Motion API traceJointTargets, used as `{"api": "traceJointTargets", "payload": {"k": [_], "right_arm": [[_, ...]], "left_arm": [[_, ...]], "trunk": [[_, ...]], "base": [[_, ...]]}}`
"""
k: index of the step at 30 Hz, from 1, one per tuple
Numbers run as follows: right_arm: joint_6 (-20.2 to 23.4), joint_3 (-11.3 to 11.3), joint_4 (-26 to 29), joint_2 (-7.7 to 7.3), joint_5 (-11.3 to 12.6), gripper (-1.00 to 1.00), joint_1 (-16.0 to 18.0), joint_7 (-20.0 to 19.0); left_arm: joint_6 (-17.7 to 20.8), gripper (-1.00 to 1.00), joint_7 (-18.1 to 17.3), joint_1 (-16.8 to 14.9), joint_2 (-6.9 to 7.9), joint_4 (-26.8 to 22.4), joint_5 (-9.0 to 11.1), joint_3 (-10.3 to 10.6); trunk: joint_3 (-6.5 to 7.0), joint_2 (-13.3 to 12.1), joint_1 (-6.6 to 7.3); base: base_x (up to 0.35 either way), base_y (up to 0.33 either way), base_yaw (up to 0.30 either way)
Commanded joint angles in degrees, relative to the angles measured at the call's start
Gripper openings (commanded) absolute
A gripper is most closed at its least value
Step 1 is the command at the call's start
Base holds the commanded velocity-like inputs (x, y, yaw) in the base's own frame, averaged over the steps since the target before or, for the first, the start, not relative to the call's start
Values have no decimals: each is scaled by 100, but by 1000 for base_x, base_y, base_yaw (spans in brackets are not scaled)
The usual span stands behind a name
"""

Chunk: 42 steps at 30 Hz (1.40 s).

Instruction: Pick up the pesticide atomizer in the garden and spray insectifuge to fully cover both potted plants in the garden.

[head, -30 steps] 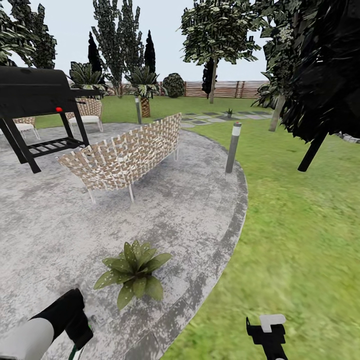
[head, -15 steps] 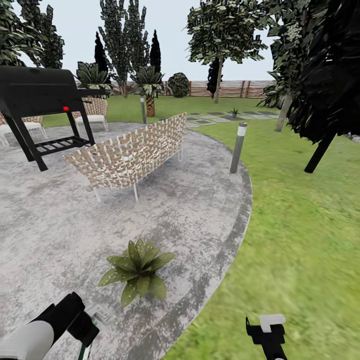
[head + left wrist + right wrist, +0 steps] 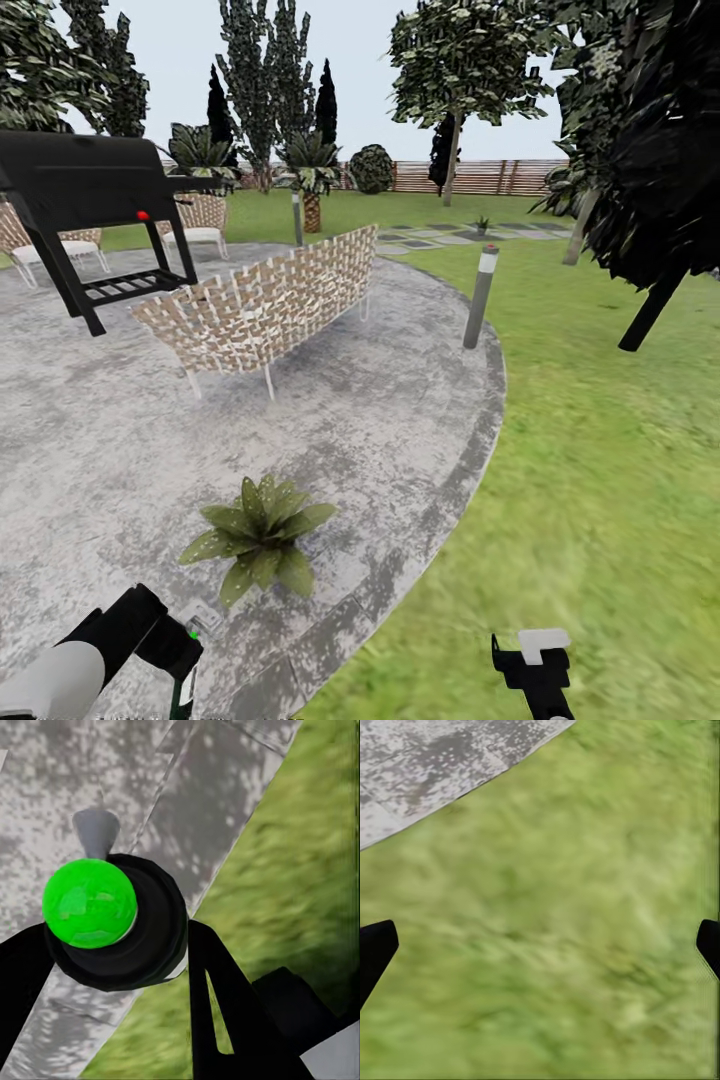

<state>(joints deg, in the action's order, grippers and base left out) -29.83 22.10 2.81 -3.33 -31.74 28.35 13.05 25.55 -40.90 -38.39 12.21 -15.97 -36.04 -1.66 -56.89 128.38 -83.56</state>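
Left wrist view has the left tool clamped around the pesticide atomizer (green dot now); the potted plant sits ahead on the patio. Spraying from here risks partial leaf coverage. Right tool gapes wide over grass.

Standing on the paved patio at about 7 o'clock in the head view: one potted plant. Beyond it, toward 11 o'clock, a woven bench; farther out at 10 o'clock, a grill, with chairs behind. At the patio's edge, near 1 o'clock, a lamp post. Spreading from 2 to 5 o'clock, the lawn. Far back at 12 to 1 o'clock, stepping stones before the fence. Nearest, at 7 o'clock, the left gripper, closed around the pesticide atomizer over the patio's rim.
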Motion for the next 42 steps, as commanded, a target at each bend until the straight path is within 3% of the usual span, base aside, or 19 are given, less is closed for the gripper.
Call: {"api": "traceJointTargets", "payload": {"k": [1, 13, 26, 42], "right_arm": [[-14, 31, -9, -1, -61, 100, 4, 30], [-6, 31, -9, 1, -61, 100, 4, 29], [-7, 31, -9, 8, -61, 100, 4, 23], [-5, 31, -9, 8, -61, 100, 0, 22]], "left_arm": [[47, -100, -32, -2, -5, -12, -17, -23], [55, -100, -32, -2, -30, -12, -8, -25], [55, -100, -32, 1, -103, -12, -8, -27], [73, -100, -32, -2, -98, -12, -17, -36]], "trunk": [[-5, 2, 1], [-5, 2, 1], [-5, 2, 1], [-5, 2, 1]], "base": [[-40, -271, 209], [-12, -271, 259], [199, -232, 41], [44, -262, 267]]}}
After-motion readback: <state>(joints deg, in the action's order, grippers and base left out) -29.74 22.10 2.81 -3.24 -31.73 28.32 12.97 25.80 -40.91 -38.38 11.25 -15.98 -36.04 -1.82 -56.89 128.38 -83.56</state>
